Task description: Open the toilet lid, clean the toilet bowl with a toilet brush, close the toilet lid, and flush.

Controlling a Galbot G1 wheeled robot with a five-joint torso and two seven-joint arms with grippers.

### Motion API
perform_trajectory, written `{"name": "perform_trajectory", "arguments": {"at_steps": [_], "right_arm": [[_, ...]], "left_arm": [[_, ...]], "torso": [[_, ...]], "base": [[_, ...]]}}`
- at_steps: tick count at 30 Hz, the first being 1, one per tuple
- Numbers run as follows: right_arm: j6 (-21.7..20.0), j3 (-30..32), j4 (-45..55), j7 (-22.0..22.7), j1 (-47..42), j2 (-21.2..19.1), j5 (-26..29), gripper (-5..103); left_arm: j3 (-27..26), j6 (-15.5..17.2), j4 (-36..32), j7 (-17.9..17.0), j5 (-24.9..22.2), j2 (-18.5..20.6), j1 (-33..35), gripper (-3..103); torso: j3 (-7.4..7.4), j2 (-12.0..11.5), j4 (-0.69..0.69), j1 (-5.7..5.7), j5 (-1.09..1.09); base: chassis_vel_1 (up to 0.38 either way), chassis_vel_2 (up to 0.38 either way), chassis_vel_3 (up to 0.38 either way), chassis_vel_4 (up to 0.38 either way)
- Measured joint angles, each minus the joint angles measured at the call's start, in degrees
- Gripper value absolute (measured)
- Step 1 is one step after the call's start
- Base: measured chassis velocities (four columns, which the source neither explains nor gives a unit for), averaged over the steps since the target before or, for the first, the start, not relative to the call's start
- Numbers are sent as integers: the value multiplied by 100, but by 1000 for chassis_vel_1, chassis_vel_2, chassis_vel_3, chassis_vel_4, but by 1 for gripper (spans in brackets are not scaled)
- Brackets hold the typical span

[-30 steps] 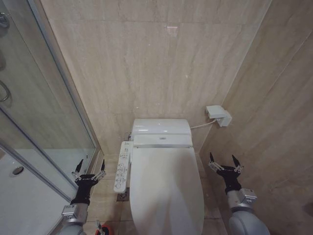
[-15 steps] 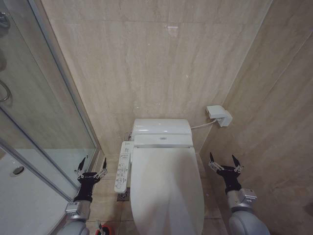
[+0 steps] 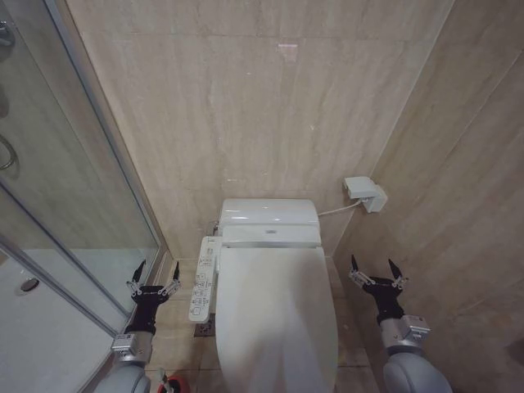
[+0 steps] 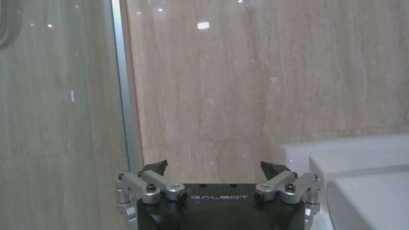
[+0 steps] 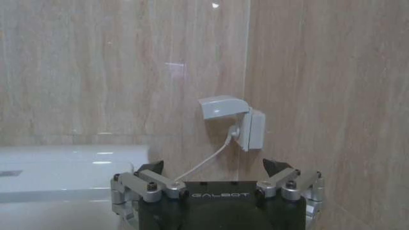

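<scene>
Currently the toilet lid (image 3: pixel 277 315) lies shut over the bowl at lower centre of the head view, its long axis running from the tank toward the bottom edge, rounded front nearest the camera. The left gripper (image 3: pixel 154 277) hangs at lower left, just beside the side button panel (image 3: pixel 204 277), jaws spread and empty. The right gripper (image 3: pixel 375 273) hangs at lower right, clear of the lid, jaws likewise spread and empty. "GALBOT" reads on both gripper bodies in the wrist views. A wall socket box (image 5: pixel 233 120) sits beyond the right gripper.

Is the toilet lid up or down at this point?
Down. The toilet lid lies flat over the bowl, its smooth white top facing the head camera; no seat ring or basin shows.
</scene>
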Motion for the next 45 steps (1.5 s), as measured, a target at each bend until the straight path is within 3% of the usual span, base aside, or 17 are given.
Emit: {"name": "perform_trajectory", "arguments": {"at_steps": [45], "right_arm": [[0, 0, 0, 0, 4, 0, 0, 100]], "left_arm": [[6, -12, 96, 59, -64, 60, -111, 100]], "torso": [[1, 0, 0, 2, 0]], "base": [[-20, 14, 16, -16]]}}
